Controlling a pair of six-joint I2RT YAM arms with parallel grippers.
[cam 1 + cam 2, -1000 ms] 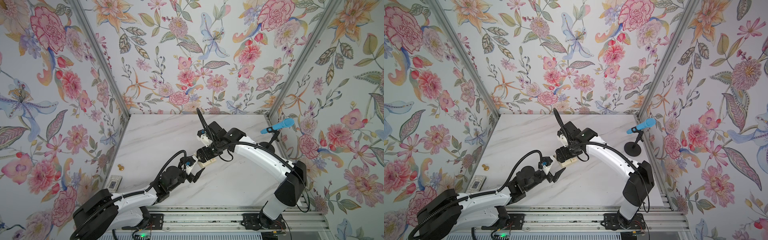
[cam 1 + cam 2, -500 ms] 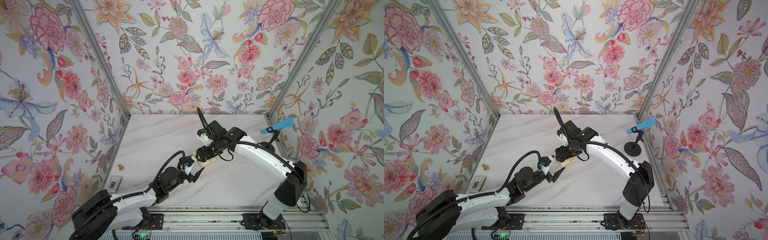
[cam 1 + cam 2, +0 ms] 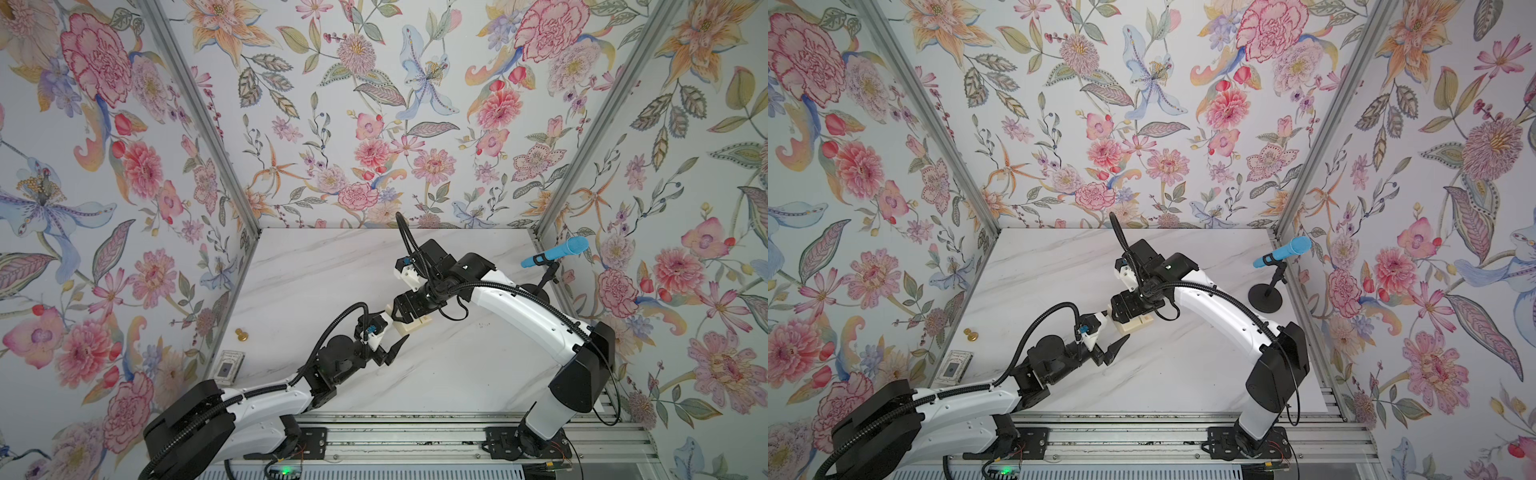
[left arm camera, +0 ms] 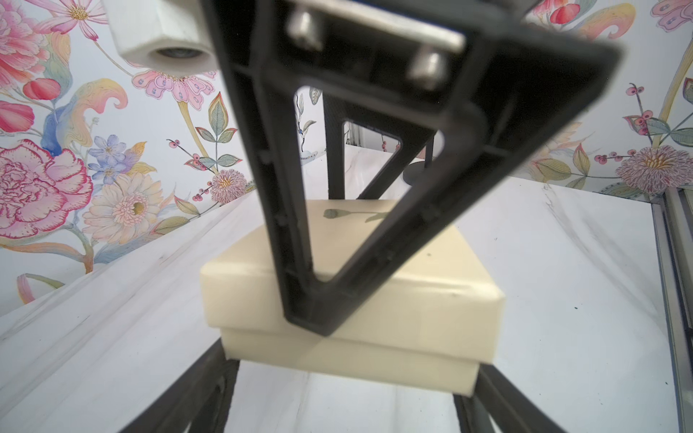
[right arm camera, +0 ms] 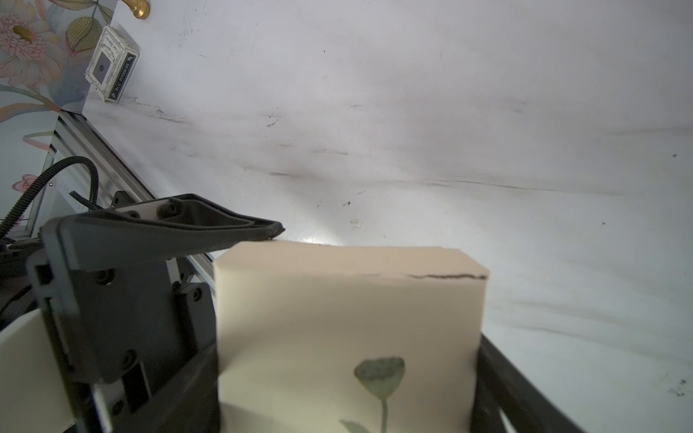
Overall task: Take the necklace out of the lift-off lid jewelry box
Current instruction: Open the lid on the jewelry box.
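The lift-off lid jewelry box (image 3: 411,327) (image 3: 1133,325) is a cream square above mid-table with its lid (image 4: 412,300) (image 5: 337,300) seated on the base (image 4: 375,365). My right gripper (image 3: 409,318) (image 3: 1133,316) (image 5: 347,375) reaches down over it and is shut on two opposite sides of the lid. My left gripper (image 3: 395,332) (image 3: 1116,329) (image 4: 352,360) is raised at the box's near end, its fingers (image 5: 225,228) pressed on the base's corners. The necklace is hidden.
A gold knob (image 3: 241,334) (image 3: 971,334) and a pale card with a dark centre (image 3: 226,365) (image 5: 110,69) lie by the left wall. A blue microphone (image 3: 557,251) on a black stand (image 3: 1264,297) stands at the right. Floral walls close three sides.
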